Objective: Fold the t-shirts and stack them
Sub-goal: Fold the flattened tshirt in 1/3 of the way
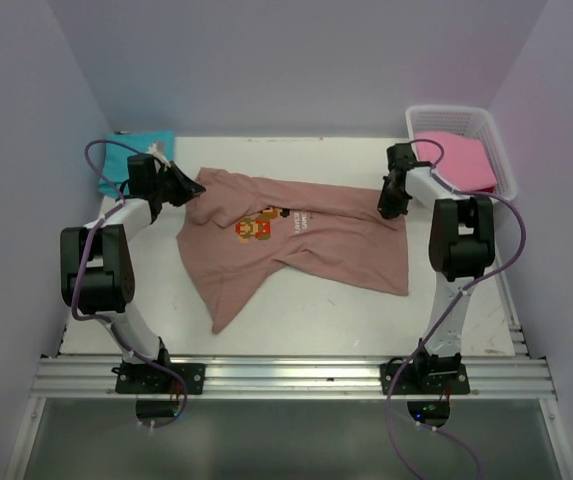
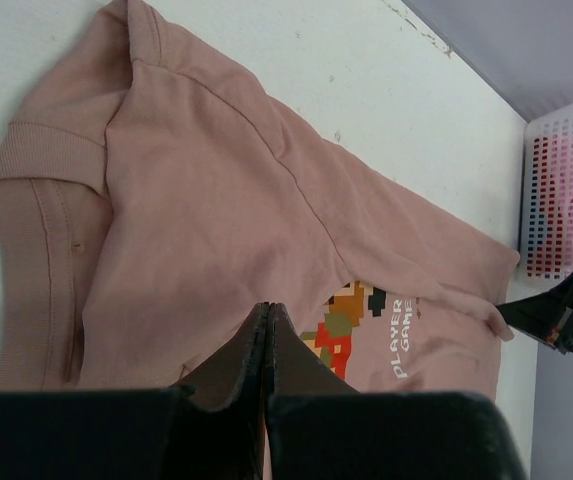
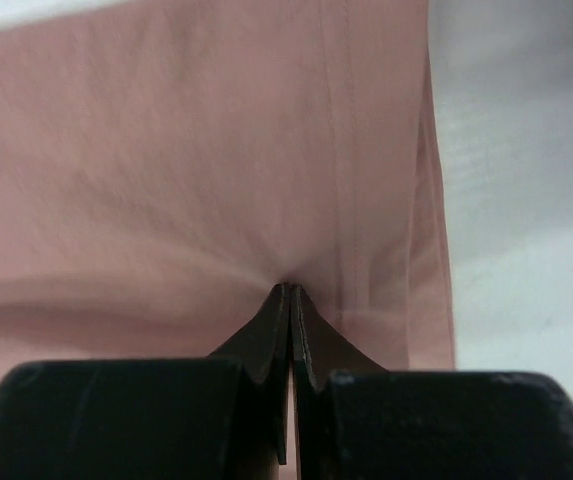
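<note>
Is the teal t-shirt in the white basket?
No, the teal t-shirt lies at the far-left corner of the table; the white basket at far right holds the pink t-shirt.

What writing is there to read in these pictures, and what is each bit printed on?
"PLAYER GAME": white letters on the chest of the salmon-brown t-shirt, beside the pixel character, read in the left wrist view.
The same print in the top view: too small to read.
Teal t-shirt, pink t-shirt, white basket: no writing shows.
</note>
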{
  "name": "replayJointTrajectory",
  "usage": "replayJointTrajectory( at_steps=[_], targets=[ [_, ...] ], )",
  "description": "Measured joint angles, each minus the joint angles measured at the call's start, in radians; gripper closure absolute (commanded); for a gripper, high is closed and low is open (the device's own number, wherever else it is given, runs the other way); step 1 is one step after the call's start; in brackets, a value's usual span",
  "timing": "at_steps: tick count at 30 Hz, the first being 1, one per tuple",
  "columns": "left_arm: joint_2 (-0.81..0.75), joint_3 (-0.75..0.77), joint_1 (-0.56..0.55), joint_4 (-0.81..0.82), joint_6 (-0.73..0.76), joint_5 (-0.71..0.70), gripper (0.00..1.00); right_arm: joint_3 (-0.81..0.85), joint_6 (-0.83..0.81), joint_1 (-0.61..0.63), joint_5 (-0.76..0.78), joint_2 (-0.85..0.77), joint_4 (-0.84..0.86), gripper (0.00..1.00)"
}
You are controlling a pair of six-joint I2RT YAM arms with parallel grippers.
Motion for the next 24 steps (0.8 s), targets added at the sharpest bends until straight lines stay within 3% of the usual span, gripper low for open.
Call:
replayJointTrajectory(
  at_steps=[9,18,24],
  targets=[
    [0.0,-0.002,0.0,0.0,0.0,0.002,1.0,-0.19,0.002,0.0,0.002,-0.156,0.004,1.0],
    [-0.002,-0.023,0.0,-0.001,0.0,0.005,1.0,-0.274,0.003,0.0,0.008,-0.183,0.003,1.0],
    [-0.114,-0.149,-0.005,-0.02,0.002,0.023,1.0,-0.385,0.005,0.012,0.001,-0.315,0.014,1.0]
  ],
)
